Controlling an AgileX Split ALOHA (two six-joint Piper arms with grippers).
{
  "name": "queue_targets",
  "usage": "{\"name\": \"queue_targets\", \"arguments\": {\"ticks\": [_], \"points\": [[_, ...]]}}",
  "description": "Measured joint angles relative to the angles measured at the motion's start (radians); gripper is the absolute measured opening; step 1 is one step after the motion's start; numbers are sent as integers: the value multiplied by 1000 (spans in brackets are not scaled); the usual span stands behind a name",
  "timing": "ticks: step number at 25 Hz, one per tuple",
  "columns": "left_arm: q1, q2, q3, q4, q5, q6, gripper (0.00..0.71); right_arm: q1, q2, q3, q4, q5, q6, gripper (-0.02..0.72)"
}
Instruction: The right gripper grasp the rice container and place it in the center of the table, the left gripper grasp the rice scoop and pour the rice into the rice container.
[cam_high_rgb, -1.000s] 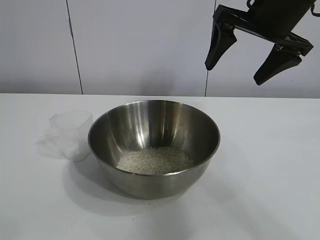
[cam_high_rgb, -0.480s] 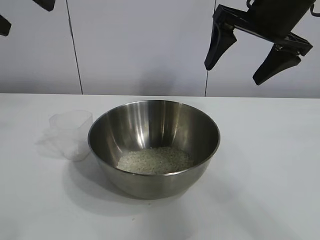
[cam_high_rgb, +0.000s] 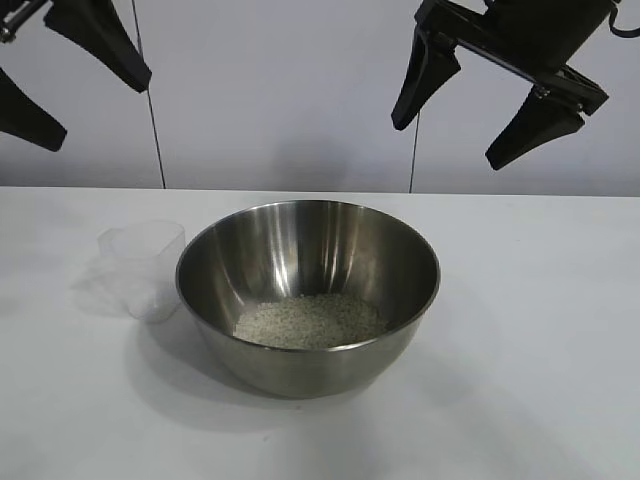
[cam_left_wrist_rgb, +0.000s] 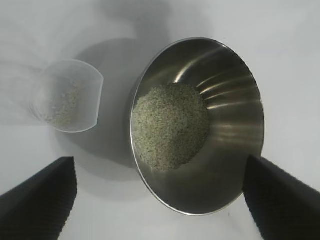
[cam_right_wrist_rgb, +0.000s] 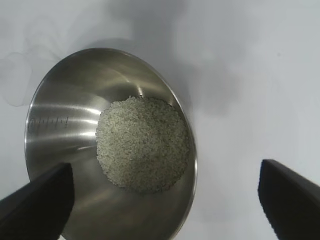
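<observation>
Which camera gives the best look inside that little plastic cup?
The left wrist view: it looks down into the cup, showing a few grains left. The exterior view shows only its side; the right wrist view barely catches it.

left tool (cam_high_rgb: 60, 85): cut off at frame edge | right tool (cam_high_rgb: 470, 115): body cropped above

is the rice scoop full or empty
Nearly empty: the rice scoop stands upright holding only a few leftover grains; the rice heaps in the rice container.
</observation>
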Motion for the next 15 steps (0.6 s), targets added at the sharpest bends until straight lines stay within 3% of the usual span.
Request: {"name": "queue_targets", "arguments": {"ticks": [6, 15], "points": [[-88, 46, -64, 31, 5, -40, 649, 0, 0, 0, 20, 1, -2, 694], [-88, 49, -71, 38, 5, -17, 650, 0, 0, 0, 22, 4, -2, 694]]}}
